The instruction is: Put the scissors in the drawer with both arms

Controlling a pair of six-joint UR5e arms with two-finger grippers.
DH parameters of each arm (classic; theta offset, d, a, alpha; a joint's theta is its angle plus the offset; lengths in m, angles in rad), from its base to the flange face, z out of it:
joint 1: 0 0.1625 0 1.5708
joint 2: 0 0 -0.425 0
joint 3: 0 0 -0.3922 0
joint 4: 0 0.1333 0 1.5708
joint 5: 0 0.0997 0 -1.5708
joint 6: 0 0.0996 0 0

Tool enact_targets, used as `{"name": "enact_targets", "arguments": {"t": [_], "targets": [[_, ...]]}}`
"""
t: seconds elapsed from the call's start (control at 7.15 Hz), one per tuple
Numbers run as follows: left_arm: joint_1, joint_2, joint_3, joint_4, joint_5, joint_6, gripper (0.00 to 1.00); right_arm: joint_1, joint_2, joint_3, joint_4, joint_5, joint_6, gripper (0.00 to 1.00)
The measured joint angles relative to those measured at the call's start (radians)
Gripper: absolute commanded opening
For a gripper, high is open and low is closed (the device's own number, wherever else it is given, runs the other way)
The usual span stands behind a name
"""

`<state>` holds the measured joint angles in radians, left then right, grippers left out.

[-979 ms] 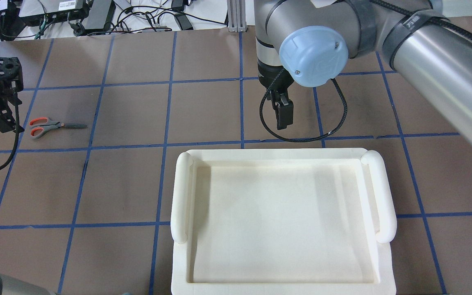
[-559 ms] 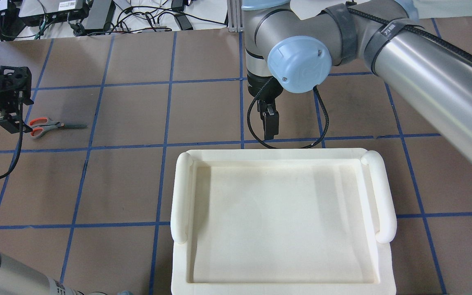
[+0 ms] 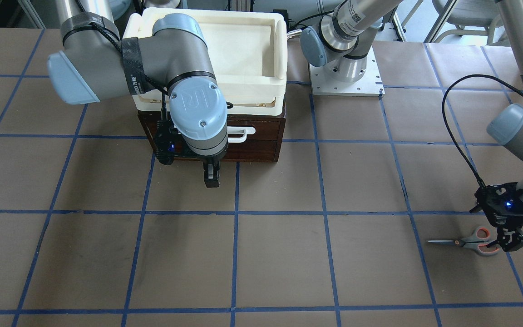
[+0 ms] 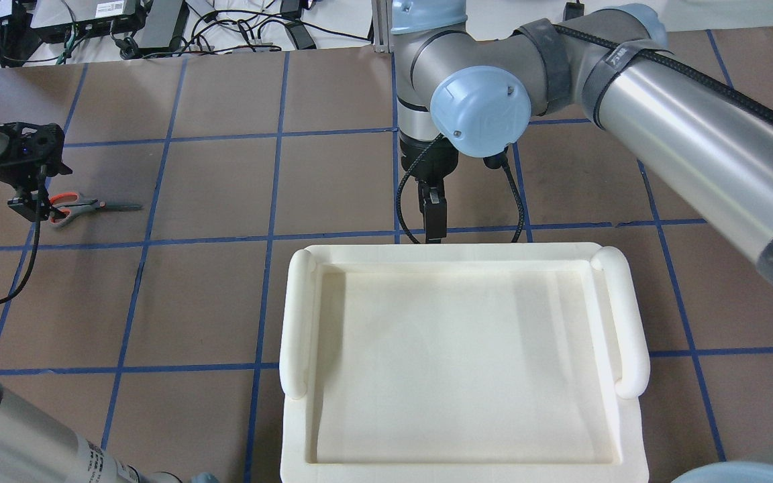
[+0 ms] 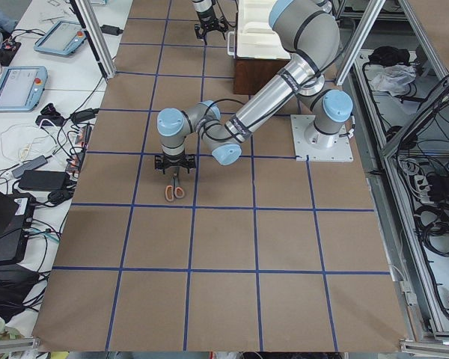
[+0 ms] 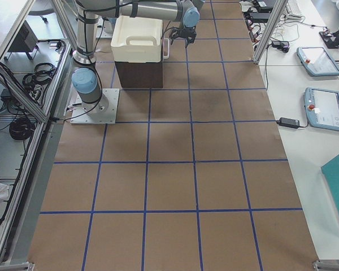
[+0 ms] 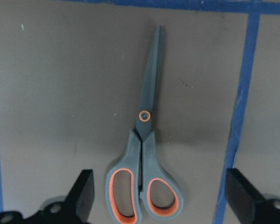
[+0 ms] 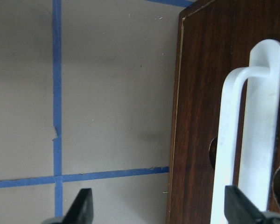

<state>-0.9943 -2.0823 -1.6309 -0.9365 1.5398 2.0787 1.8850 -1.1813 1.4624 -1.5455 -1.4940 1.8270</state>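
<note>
In the front-facing view the drawer (image 3: pixel 257 147) sits shut at eleven o'clock. The right gripper (image 3: pixel 211 180) hangs spread wide before its handle (image 3: pixel 241 132), probably to pull it. At four o'clock the left gripper (image 3: pixel 511 241), also wide, straddles the flat-lying scissors (image 3: pixel 463 242) for a pickup.

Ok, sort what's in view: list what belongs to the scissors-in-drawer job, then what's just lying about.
Job: scissors, flat on the table; drawer and its white handle; left gripper, jaws open at the scissors' loops; right gripper, jaws open near that handle.
Lying about: cream tray above the drawer; tablets on the side bench.
</note>
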Motion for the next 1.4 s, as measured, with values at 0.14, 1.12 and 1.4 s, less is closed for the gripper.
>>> {"name": "enact_targets", "arguments": {"t": [0.14,1.12,1.4], "targets": [[0.000,-0.020,0.001,0.023,0.002,0.039,0.99,0.000,0.002,0.001,0.023,0.001,0.002,1.00],[0.000,-0.105,0.004,0.098,0.002,0.152,0.87,0.000,0.044,0.009,0.067,0.003,0.030,1.00],[-0.001,-0.112,0.005,0.095,0.001,0.160,0.74,0.000,0.046,0.009,0.078,0.011,0.032,1.00]]}}
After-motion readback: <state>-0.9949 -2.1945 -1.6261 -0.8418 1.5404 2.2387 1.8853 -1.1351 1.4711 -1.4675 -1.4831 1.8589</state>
